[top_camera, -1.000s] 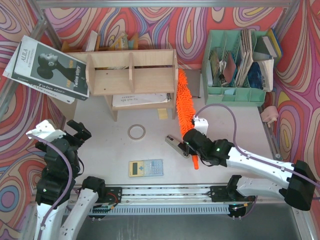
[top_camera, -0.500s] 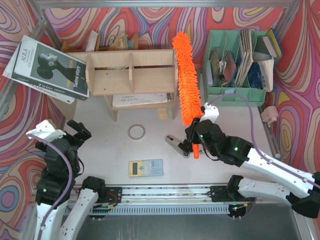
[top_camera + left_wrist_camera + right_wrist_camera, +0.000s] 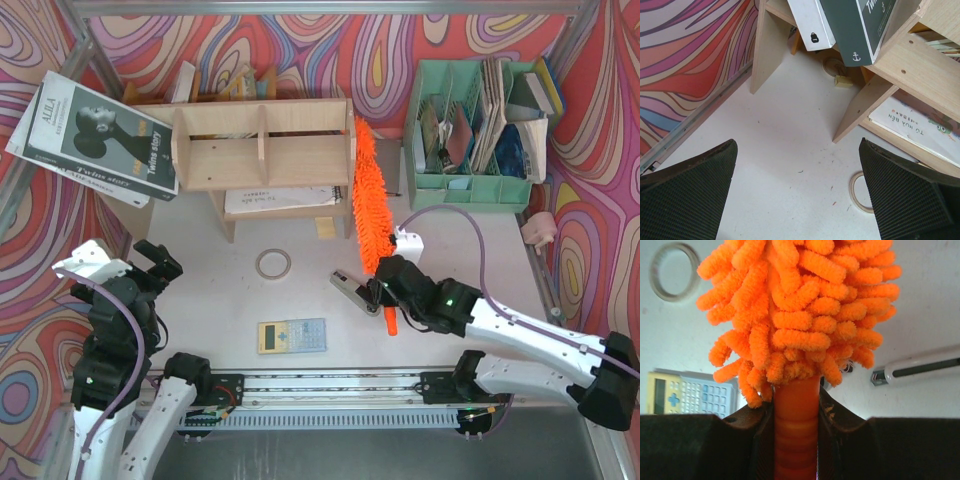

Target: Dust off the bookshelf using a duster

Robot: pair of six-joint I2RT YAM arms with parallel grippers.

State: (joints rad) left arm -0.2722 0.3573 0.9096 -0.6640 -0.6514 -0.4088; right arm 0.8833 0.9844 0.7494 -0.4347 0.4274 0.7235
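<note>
The plywood bookshelf [image 3: 262, 150] stands at the back centre of the table; its legs show in the left wrist view [image 3: 865, 102]. The orange duster [image 3: 366, 196] lies along the shelf's right end panel, fluffy head pointing away from me. My right gripper [image 3: 388, 292] is shut on its orange handle [image 3: 796, 420], and the noodle head [image 3: 800, 310] fills the right wrist view. My left gripper [image 3: 152, 264] is open and empty over the table at the near left, its fingers [image 3: 687, 192] wide apart.
A mint-green file organiser [image 3: 478, 130] with papers stands at the back right. A calculator [image 3: 291, 335], a tape ring [image 3: 273, 264] and a white clip-like tool [image 3: 352, 288] lie on the table. A large book [image 3: 95, 140] leans on the shelf's left end.
The duster had swung up, its head over the shelf's top right corner, and is now back down along the right end panel. The left arm has not moved.
</note>
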